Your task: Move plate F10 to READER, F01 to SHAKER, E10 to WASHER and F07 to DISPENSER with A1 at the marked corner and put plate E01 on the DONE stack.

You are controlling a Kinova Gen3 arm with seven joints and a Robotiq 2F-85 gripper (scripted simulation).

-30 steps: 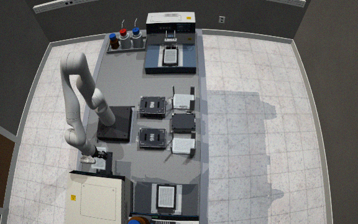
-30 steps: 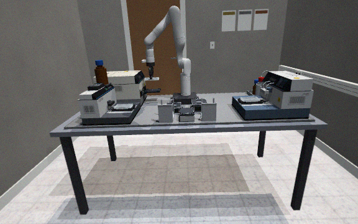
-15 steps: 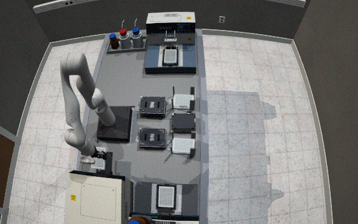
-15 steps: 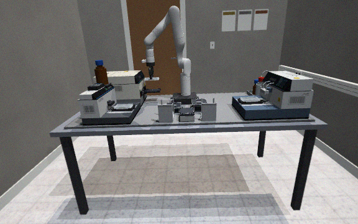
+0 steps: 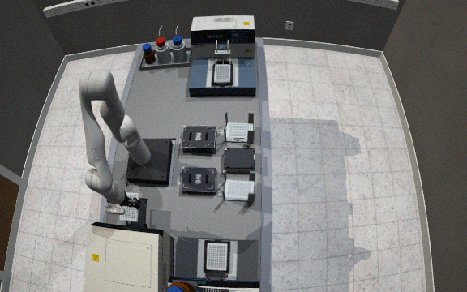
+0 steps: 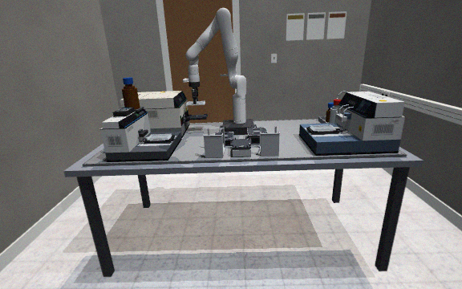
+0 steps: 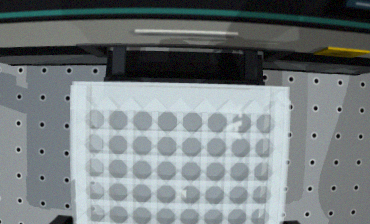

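Observation:
My gripper (image 5: 129, 203) (image 6: 194, 99) is shut on a white well plate (image 5: 130, 213) (image 6: 197, 103) (image 7: 181, 160), gripping it across its width. Its label does not show. It hangs level a little above the READER's black pull-out tray (image 5: 143, 210) (image 6: 197, 116) (image 7: 183, 65), in front of the beige READER housing (image 5: 124, 259) (image 6: 163, 105). The tray looks empty. The SHAKER (image 5: 238, 158) is bare. One plate (image 5: 222, 73) sits on the WASHER and another plate (image 5: 216, 256) (image 6: 159, 137) sits on the DISPENSER.
The two stack racks (image 5: 239, 131) (image 5: 239, 190) each show a white plate from above. The nests RG (image 5: 198, 138) and N6 (image 5: 198, 179) hold nothing. The arm's black base (image 5: 152, 160) stands left of them. Three bottles (image 5: 162, 50) stand beside the WASHER.

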